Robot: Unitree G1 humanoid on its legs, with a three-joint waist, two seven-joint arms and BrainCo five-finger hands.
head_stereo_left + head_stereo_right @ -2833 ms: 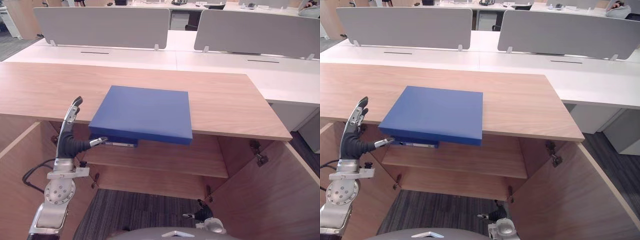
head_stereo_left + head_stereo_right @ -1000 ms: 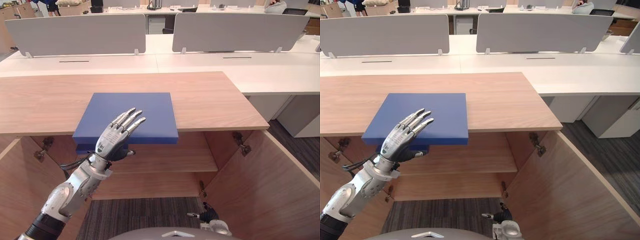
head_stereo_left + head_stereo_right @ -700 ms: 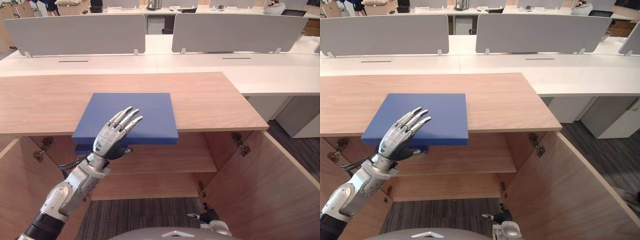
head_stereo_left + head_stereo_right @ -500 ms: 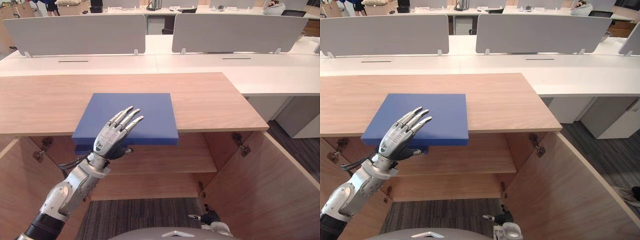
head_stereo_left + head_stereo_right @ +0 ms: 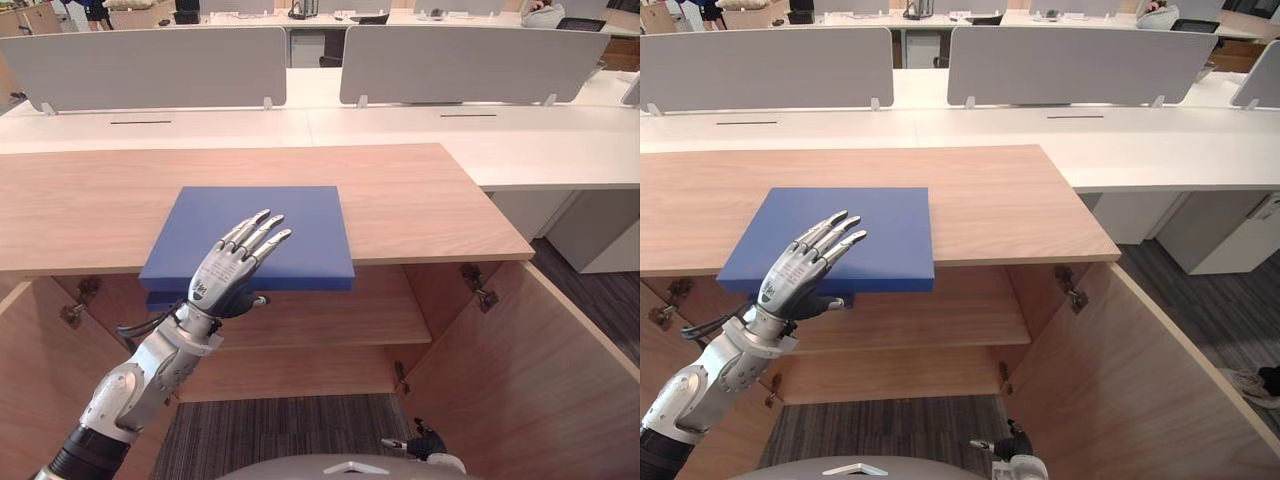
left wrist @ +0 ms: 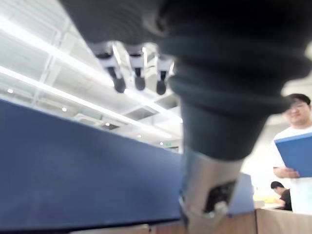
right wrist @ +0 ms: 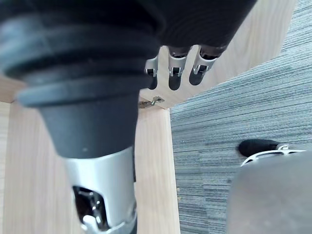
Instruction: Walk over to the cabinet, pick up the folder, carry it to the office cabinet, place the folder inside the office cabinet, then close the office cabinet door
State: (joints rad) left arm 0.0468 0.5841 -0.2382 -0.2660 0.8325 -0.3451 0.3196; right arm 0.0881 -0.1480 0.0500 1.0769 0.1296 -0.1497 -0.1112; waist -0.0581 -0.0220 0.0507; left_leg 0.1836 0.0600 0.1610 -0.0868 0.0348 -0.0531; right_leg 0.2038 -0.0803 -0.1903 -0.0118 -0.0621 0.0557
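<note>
Folder (image 5: 295, 222) on cabinet top (image 5: 430, 200), left hand (image 5: 222, 276) poised at its near edge.
Fingers reach straight over the blue cover, thumb below the overhanging edge, not yet closed; right hand (image 7: 174, 69) hangs loose, low by the open right door (image 5: 540, 370). Pinched only at this near-left corner, the wide folder could tilt, slip from the thumb and drop past the shelf (image 5: 340, 325) to the floor.
</note>
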